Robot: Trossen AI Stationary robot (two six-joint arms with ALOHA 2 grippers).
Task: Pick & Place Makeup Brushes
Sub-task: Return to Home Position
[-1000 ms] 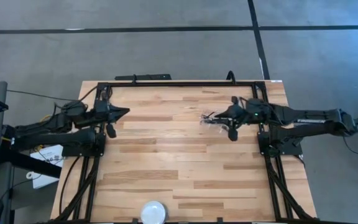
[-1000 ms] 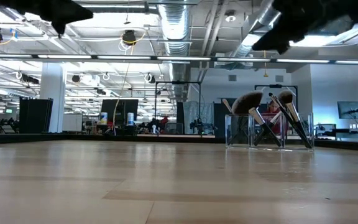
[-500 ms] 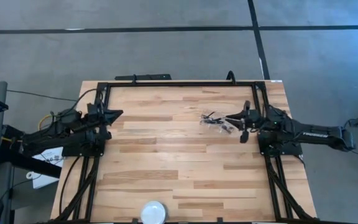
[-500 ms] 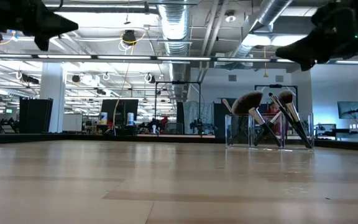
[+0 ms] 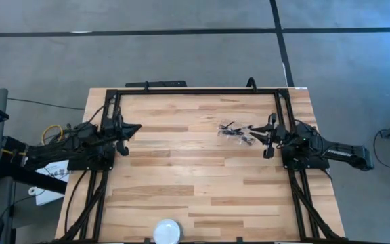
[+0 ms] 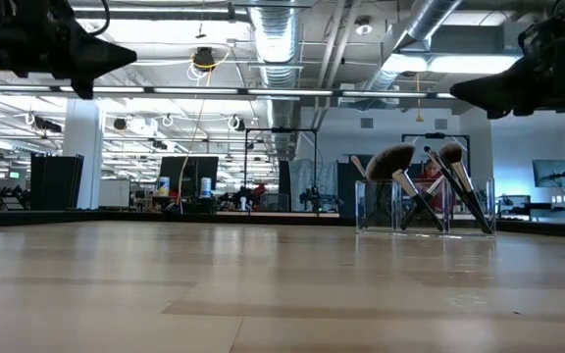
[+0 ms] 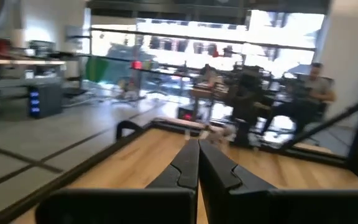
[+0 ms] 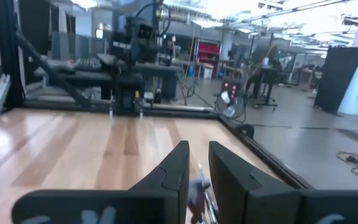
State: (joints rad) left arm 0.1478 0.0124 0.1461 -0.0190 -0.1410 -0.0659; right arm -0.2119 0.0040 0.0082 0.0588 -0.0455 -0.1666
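Several makeup brushes [image 6: 425, 186] stand heads up in a clear holder [image 6: 469, 221] at the table's far right, their handles stuck into it and leaning; from above they show as a dark cluster [image 5: 234, 131]. My right gripper [image 5: 252, 129] hangs level just to the right of them, above the table, its fingers [image 8: 178, 163] a narrow gap apart with nothing between them; the brushes [image 8: 199, 190] show below that gap. My left gripper [image 5: 137, 127] hangs level at the far left, shut and empty, also seen in its wrist view [image 7: 198, 144].
A round white dish [image 5: 167, 232] sits at the table's near edge. A black frame [image 5: 195, 91] runs along the far edge and both sides. Bare wood [image 5: 188, 169] lies between the arms. A person [image 7: 319, 78] sits in the room beyond the table.
My right gripper has drawn back from above the brushes toward the table's right edge, sunk, and tipped from slanting down to level. My left gripper has sunk at the far left. The brushes and holder have stayed put.
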